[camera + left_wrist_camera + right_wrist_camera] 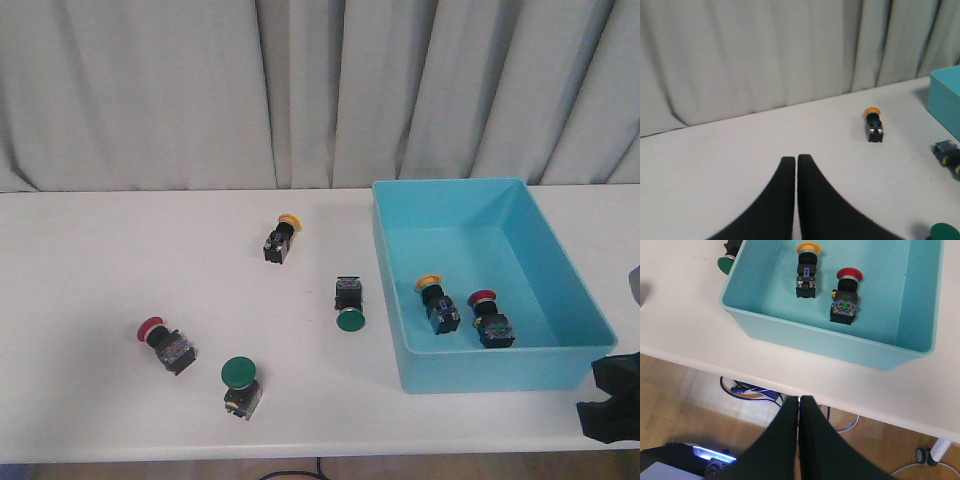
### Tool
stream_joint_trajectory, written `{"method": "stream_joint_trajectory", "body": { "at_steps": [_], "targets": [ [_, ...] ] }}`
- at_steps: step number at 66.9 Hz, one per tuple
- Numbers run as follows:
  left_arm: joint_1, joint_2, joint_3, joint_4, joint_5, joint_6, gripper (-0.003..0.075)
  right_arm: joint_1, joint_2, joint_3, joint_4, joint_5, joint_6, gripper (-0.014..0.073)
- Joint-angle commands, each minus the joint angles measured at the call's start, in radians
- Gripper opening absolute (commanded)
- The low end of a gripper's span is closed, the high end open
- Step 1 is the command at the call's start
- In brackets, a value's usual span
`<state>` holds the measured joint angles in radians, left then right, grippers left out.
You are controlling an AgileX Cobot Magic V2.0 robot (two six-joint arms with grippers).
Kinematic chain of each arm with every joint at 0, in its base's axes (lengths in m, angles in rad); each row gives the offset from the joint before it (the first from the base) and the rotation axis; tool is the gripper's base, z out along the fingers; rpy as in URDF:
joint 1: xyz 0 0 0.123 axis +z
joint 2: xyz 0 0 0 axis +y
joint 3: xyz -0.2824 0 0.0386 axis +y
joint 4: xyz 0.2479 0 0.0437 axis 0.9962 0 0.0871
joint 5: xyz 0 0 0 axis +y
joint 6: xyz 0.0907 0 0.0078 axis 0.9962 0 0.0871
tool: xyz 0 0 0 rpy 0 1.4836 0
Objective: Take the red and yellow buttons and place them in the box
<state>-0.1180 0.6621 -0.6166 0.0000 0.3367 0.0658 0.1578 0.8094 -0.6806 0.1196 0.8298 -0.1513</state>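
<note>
Nearest the robot, at the table's front edge on its right, the right gripper [798,402] hangs beyond the table over the floor, fingers pressed together and empty; it is dark and partly cut off in the front view. The left gripper [796,162] is likewise closed on nothing above bare white table [90,250].

Toward the front left lie a green-capped button [241,383], cap tilted up and back, and a red button [164,343] on its side, long axis running diagonally, cap pointing left and slightly away.

Further back, the box [500,368] sits on the right side of the table. It holds a yellow button in the box [435,301] and a red button in the box [489,317], side by side (both lying down, caps pointing away toward the curtain). Just left of the box lies a second green button [349,304], cap toward the robot.

Farthest, a yellow button [280,237] lies on the open table, axis diagonal, cap pointing away and rightward.
</note>
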Motion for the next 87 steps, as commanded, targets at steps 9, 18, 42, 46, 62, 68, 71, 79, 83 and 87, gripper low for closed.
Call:
{"method": "stream_joint_trajectory", "body": {
  "at_steps": [9,18,42,46,62,68,71,79,83,87],
  "targets": [
    [0.129,-0.383,0.340,-0.008,-0.245,-0.097,-0.0007,-0.005,-0.006,-0.026,-0.002,-0.046,-0.012,-0.0007],
    [0.165,-0.567,0.504,-0.008,-0.289,-0.165,-0.0007,-0.005,-0.006,-0.026,-0.002,-0.046,-0.012,-0.0007],
    [0.168,-0.689,0.672,-0.010,-0.428,-0.172,-0.0007,-0.005,-0.006,-0.026,-0.002,-0.044,-0.012,-0.0007],
    [0.168,-0.689,0.672,-0.010,-0.433,-0.172,-0.0007,-0.005,-0.006,-0.026,-0.002,-0.046,-0.012,-0.0007],
    [0.168,-0.689,0.672,-0.010,-0.439,-0.172,-0.0007,-0.005,-0.006,-0.026,-0.002,-0.046,-0.012,-0.0007],
    [0.168,-0.689,0.672,-0.010,-0.434,-0.170,-0.0007,-0.005,-0.006,-0.026,-0.002,-0.046,-0.012,-0.0007],
    [0.168,-0.689,0.672,-0.010,-0.429,-0.170,-0.0007,-0.005,-0.006,-0.026,-0.002,-0.046,-0.012,-0.0007],
    [0.168,-0.689,0.668,-0.010,-0.429,-0.170,-0.0007,-0.005,-0.006,-0.026,-0.002,-0.046,-0.012,-0.0007],
    [0.168,-0.689,0.668,-0.010,-0.429,-0.170,-0.0007,-0.005,-0.006,-0.026,-0.002,-0.046,-0.012,-0.0007],
    [0.168,-0.688,0.668,-0.010,-0.429,-0.170,-0.0007,-0.005,-0.006,-0.026,-0.002,-0.046,-0.012,-0.0007]
  ]
}}
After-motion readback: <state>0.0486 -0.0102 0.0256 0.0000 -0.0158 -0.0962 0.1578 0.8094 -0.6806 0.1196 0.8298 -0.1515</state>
